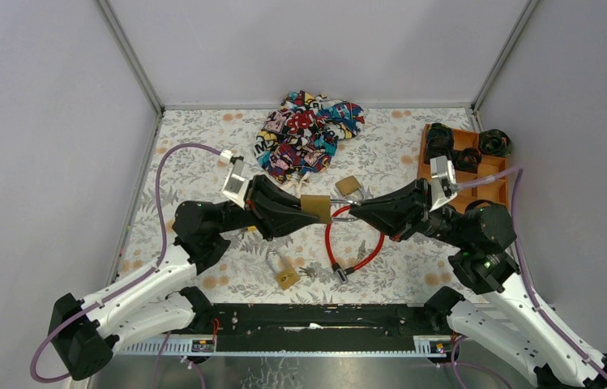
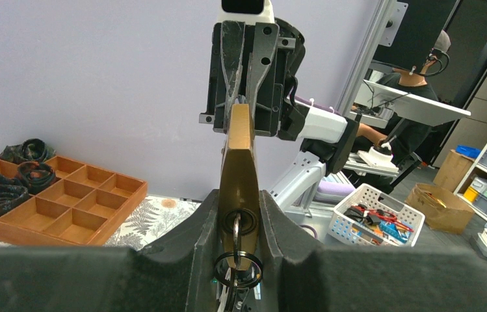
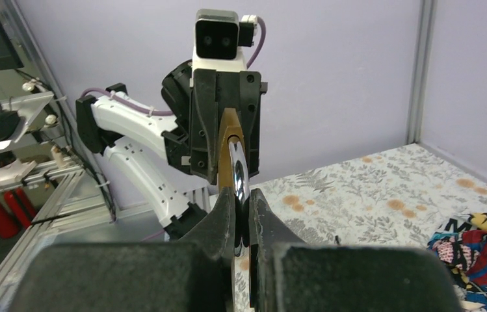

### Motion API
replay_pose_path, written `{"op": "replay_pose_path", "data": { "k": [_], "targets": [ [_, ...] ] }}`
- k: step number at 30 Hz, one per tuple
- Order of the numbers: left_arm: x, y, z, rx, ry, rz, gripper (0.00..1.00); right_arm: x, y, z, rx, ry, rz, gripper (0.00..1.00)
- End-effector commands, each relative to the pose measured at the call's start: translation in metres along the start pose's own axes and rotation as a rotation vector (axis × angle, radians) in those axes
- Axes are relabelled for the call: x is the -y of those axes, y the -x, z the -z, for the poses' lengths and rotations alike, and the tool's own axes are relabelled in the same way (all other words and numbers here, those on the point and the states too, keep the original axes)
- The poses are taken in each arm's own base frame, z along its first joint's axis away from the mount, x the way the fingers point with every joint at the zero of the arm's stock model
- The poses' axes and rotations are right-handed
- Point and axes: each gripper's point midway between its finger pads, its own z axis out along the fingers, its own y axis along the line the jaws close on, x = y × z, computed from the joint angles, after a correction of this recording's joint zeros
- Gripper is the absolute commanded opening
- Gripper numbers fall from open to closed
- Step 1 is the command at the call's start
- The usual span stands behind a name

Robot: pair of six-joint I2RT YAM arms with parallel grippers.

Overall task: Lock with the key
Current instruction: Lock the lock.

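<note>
In the top view we see the left gripper (image 1: 304, 211) reaching in from 9 o'clock and the right gripper (image 1: 356, 213) from 3 o'clock. They meet over the middle of the desk (image 1: 203, 162). The left jaws are clenched on the flat sides of the brass padlock (image 1: 315, 208), which sits between the two arms. From the left wrist we look at the lock edge-on, its keyhole end facing us. The key (image 2: 236, 226) sits in that keyhole, and its key ring (image 2: 237, 268) hangs at 6 o'clock below it. From the right wrist we see the right jaws pinched on the silver shackle (image 3: 238, 172) at the far end of the lock. We cannot tell whether the shackle is pushed home.

On the desk, a second padlock (image 1: 348, 185) lies just beside the held one at about 1 o'clock, and a third padlock (image 1: 287, 276) lies at 7 o'clock with small keys next to it. A red cable (image 1: 327, 235) loops at 5 o'clock. A patterned cloth (image 1: 308, 134) is bunched at 12 o'clock near the back wall. A wooden tray (image 1: 468, 138) at 2 o'clock holds black coils (image 1: 439, 139).
</note>
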Motion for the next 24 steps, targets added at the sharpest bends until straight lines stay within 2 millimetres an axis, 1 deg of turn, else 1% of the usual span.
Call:
{"op": "replay_pose_path", "data": {
  "k": [1,4,7,11,13,16,19,21,24],
  "targets": [
    [0.047,0.016,-0.015,0.026,-0.193,-0.034,0.00,0.037,-0.019,-0.004,0.011,-0.134,0.015,0.00],
    [0.050,0.016,-0.017,0.021,-0.206,-0.035,0.00,0.044,-0.019,-0.004,0.012,-0.159,0.042,0.00],
    [0.048,0.018,-0.020,0.030,-0.193,-0.015,0.00,0.044,-0.019,-0.009,0.030,-0.142,0.024,0.00],
    [0.048,0.022,-0.024,0.042,-0.194,-0.003,0.00,0.046,-0.028,-0.007,0.024,-0.149,-0.008,0.00],
    [0.047,0.026,-0.027,0.058,-0.185,0.008,0.00,0.046,-0.026,-0.004,0.040,-0.159,-0.011,0.00],
    [0.042,0.033,-0.033,0.097,-0.148,0.044,0.00,0.046,-0.029,-0.005,0.045,-0.156,-0.038,0.00],
    [0.044,0.030,-0.041,0.096,-0.157,0.065,0.00,0.047,-0.036,-0.007,0.050,-0.152,-0.071,0.00],
    [0.038,0.031,-0.047,0.109,-0.131,0.087,0.00,0.046,-0.038,-0.010,0.059,-0.140,-0.091,0.00],
    [0.025,0.035,-0.054,0.135,-0.086,0.062,0.00,0.042,-0.040,-0.013,0.064,-0.117,-0.117,0.00]
  ]
}}
